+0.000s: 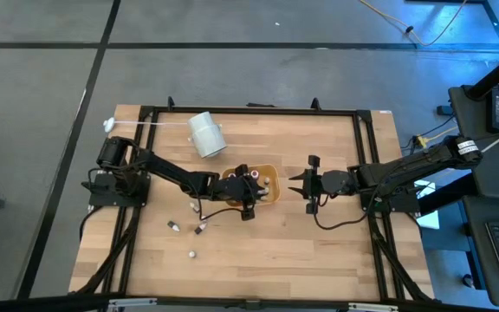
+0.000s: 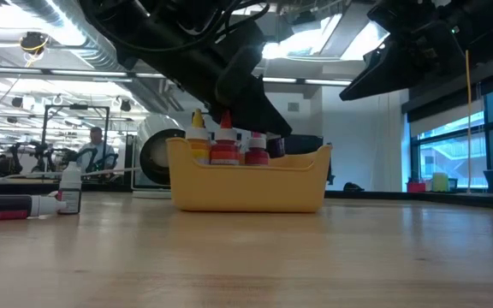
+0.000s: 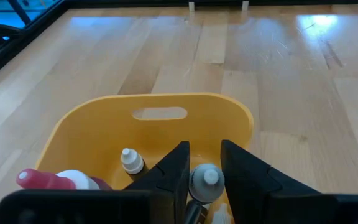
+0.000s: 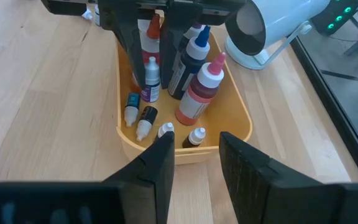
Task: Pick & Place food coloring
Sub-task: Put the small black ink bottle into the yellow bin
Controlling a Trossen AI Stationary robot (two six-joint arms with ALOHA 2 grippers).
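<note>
Wooden table (image 1: 284,234) fills the high view: orange tray (image 1: 269,171) mid-table, left gripper (image 1: 248,201) over it, right gripper (image 1: 300,185) waiting just beside the tray, white cylinder (image 1: 204,134) behind, four loose food coloring bottles (image 1: 173,226) on the left side.

Low view: capped bottles (image 2: 223,147) stand in the tray (image 2: 246,184); two more (image 2: 24,206) on the wood.

Left wrist: fingers (image 3: 173,176) narrowly apart around a grey-capped bottle (image 3: 205,183); can't tell if still gripped.

Right wrist: fingers (image 4: 157,165) parted, empty; tray (image 4: 240,115) holds bottles (image 4: 199,93).
</note>
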